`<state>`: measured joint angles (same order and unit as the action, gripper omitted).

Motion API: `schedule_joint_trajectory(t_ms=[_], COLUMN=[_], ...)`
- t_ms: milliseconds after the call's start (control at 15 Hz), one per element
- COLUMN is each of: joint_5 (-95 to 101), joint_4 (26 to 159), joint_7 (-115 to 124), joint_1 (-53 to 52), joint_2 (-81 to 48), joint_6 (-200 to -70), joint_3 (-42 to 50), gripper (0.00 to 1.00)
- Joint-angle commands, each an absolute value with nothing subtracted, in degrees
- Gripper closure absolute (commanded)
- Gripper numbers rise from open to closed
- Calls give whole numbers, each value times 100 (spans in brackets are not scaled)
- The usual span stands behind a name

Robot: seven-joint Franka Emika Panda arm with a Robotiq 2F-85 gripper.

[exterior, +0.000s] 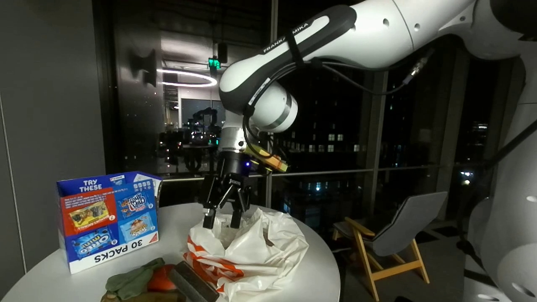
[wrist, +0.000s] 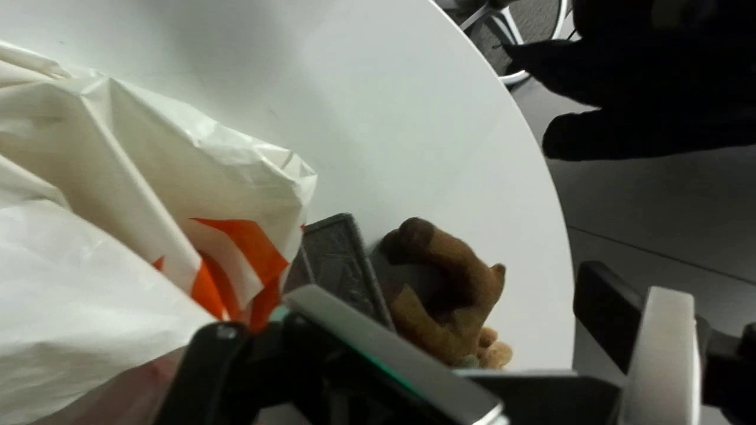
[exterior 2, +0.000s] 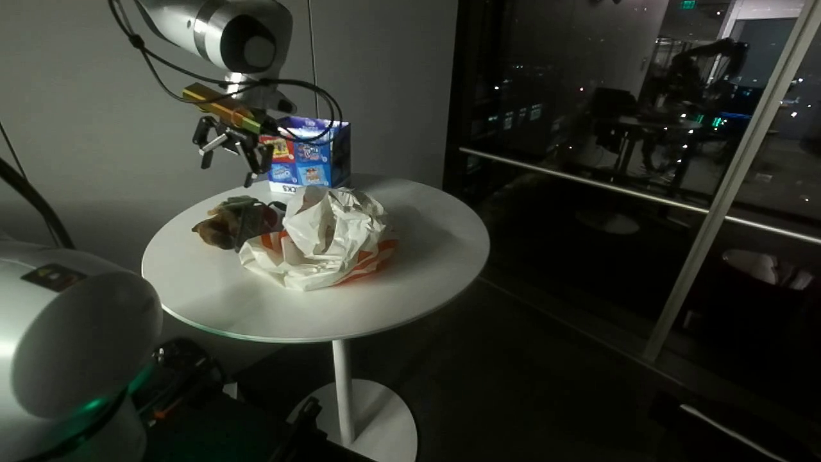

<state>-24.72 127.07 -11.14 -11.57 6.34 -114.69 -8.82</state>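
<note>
Closest to the wrist camera: fingers (wrist: 661, 360), black with silver-coloured bars, standing apart, plain gap between. Held raised over the bench (exterior 2: 436, 244), toward the lower right of the bag (exterior: 272, 256) in the wrist view.

Bag: white, thin, crumpled, orange-red print; slumped on the round white bench. Inside mostly hidden.

Beside the bag: dark grey block (wrist: 342, 265), flat-sided, textured on one face, partly covered by a finger in the wrist view. At or just off the bag's edge; contact not resolved.

Farther out from the bag on the same side: brown plush toy (wrist: 478, 283), bent into a curve, darker at one tip. Among the same group, near the bag: green cloth (exterior: 134, 279) and red piece (exterior: 161, 277); unclear whether part of the toy or separate.

Left of the bag in an exterior view, well apart: snack box (exterior: 111, 222), standing, blue with a red panel, lettered "TRY THESE" and, upside down, "30 PACKS".

Above and right of the bag, same view: white arm (exterior: 361, 37), lettered along a dark strip. Directly above the bag: yellow housing (exterior: 268, 159).

Beyond and right of the bag: chair (exterior: 411, 226), grey on a wooden frame.
</note>
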Motion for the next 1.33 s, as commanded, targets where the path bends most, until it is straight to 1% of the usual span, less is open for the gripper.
schedule_joint_trajectory(t_ms=[0, 133, 333, 533, 1000, 1267], joint_5=[-3080, -2962, -2456, -1463, 91, 782], joint_4=[12657, 12603, 12640, 12628, 12639, 12639], joint_7=[-1975, -2339, -2605, -2415, -1769, -1125], joint_1=[-1471, -1611, -1745, -1825, -1816, -1814], joint_2=[304, 58, -367, -695, -921, -979], joint_6=[-11699, -11769, -12214, -12663, -14125, -14243], joint_3=[-1152, -1364, -1622, -1758, -1703, -1583], gripper=[0, 0, 0, 0, 0, 0])
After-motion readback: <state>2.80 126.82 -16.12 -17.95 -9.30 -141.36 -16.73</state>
